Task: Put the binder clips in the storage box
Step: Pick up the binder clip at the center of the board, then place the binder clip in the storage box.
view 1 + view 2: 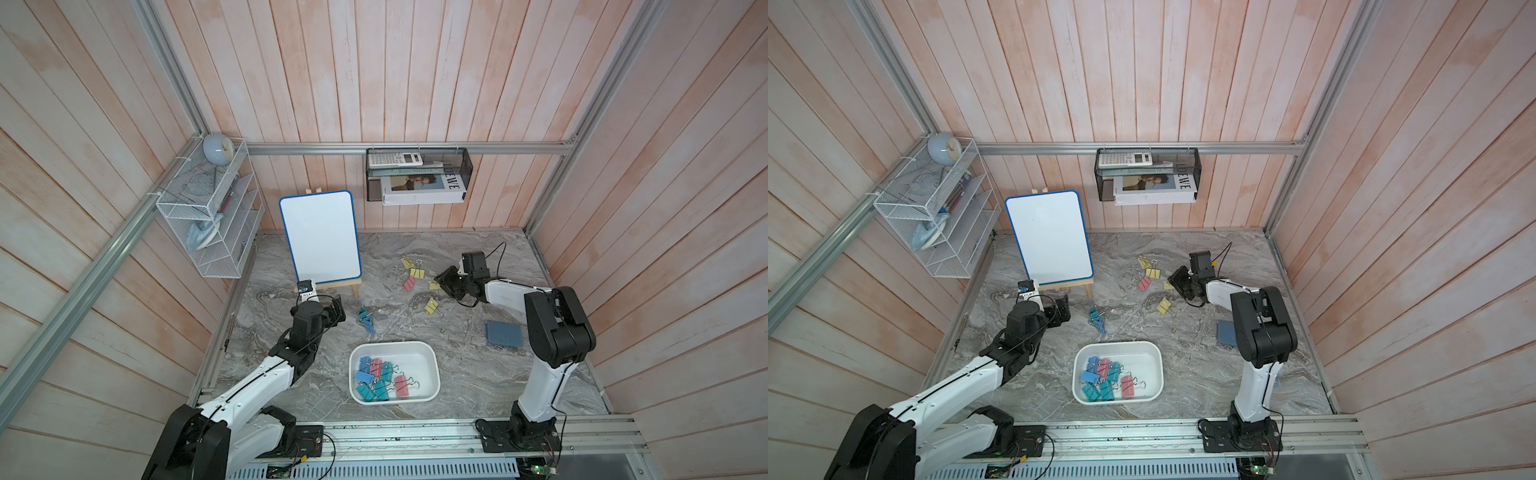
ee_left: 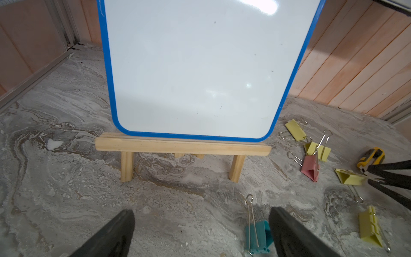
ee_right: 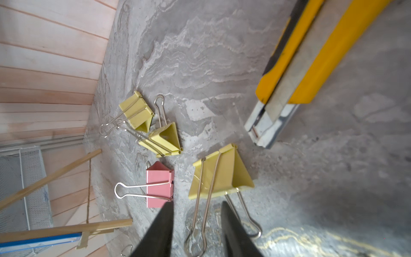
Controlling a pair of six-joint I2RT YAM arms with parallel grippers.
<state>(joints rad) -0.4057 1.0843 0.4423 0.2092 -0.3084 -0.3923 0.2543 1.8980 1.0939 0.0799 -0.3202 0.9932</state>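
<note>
in a top view the shallow white plastic storage box (image 1: 420, 362) sits at lower centre, with blue, teal and pink binder clips (image 1: 376, 376) lying inside it.

left wrist view: the left gripper (image 2: 201, 211) stands wide apart and empty. a small teal binder clip (image 2: 258, 235) lies at lower right, just inside one finger. closing from here would not touch it, as the fingers are well above the table.

right wrist view: the right gripper (image 3: 196, 203) is narrowly apart, straddling the silver wire handle of a yellow binder clip (image 3: 222, 173) just above its tips. the thin wire may slip out, and the pink binder clip (image 3: 159, 184) beside one finger could get dragged.
</note>
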